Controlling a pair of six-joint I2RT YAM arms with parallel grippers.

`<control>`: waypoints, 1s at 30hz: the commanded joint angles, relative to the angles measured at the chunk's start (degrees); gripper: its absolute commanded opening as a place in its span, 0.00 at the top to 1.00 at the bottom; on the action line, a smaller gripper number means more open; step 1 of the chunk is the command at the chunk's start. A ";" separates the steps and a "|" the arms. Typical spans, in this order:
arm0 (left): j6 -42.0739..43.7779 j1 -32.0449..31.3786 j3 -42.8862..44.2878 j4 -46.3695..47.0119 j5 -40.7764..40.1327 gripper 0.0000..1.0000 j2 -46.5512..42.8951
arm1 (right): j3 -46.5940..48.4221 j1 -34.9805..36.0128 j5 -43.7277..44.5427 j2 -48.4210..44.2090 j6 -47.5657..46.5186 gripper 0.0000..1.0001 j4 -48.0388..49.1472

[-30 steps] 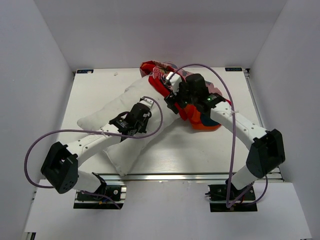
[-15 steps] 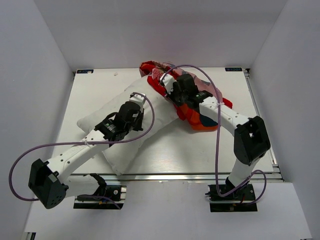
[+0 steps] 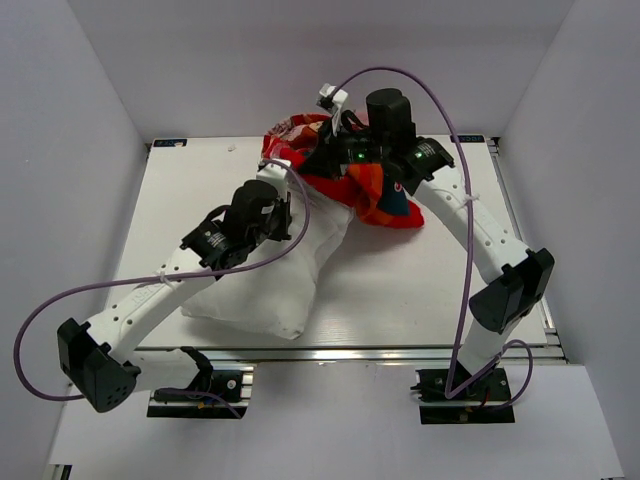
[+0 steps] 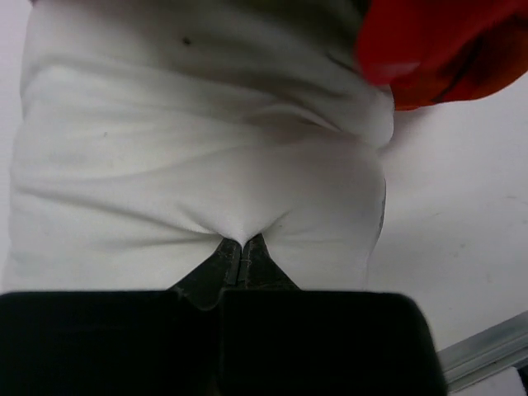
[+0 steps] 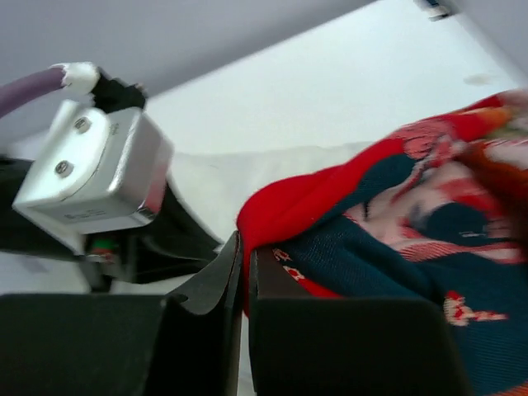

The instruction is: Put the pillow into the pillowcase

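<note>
Pillow [image 3: 260, 285]: white, puffy, lying slantwise on the left half of the table [image 3: 400, 290], near corner towards the front edge, far end raised and meeting the pillowcase. Pillowcase [image 3: 385, 195]: red-orange cloth with pink figures and navy patches, bunched at the far middle of the table, partly lifted, one fold hanging down on the right; its red edge overlaps the pillow's far end. Left gripper [image 4: 242, 247]: fingers together, pinching a fold of the pillow's white fabric, cloth puckered around the tips. Right gripper [image 5: 245, 247]: fingers pressed together on the red hem of the pillowcase, held above the table. Purple cable [image 3: 60, 300]: looped beside the left arm.
</note>
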 commanded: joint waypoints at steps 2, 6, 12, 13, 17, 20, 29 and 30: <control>0.14 -0.22 5.79 7.61 0.77 1.00 -3.98 | -5.37 1.52 -20.68 -4.22 20.28 1.00 10.28; -0.99 -0.14 2.72 8.40 -1.07 1.00 -9.43 | -14.51 1.52 -15.65 -5.55 19.45 1.00 7.50; -5.73 -0.14 -9.22 10.59 -1.87 1.00 -17.52 | -25.68 1.08 9.14 -2.83 1.34 0.91 -1.04; -6.18 -0.14 -10.81 11.12 -1.44 1.00 -18.14 | -25.43 0.65 10.23 -2.30 -1.20 0.83 -1.48; -8.12 -0.14 -17.31 12.27 0.24 1.00 -20.51 | -18.85 -2.78 3.84 -3.95 -8.41 0.44 -4.81; -8.56 -0.14 -20.57 12.27 0.33 1.00 -22.09 | -10.22 -6.03 -2.67 -7.82 -13.35 0.28 -8.24; -6.89 -0.05 -20.32 9.98 0.15 1.00 -23.59 | -20.74 -15.26 18.64 -16.79 -24.25 0.16 -4.22; -6.89 -0.14 -20.14 9.98 0.15 1.00 -23.50 | -23.03 -17.27 19.89 -17.06 -25.04 0.16 -3.34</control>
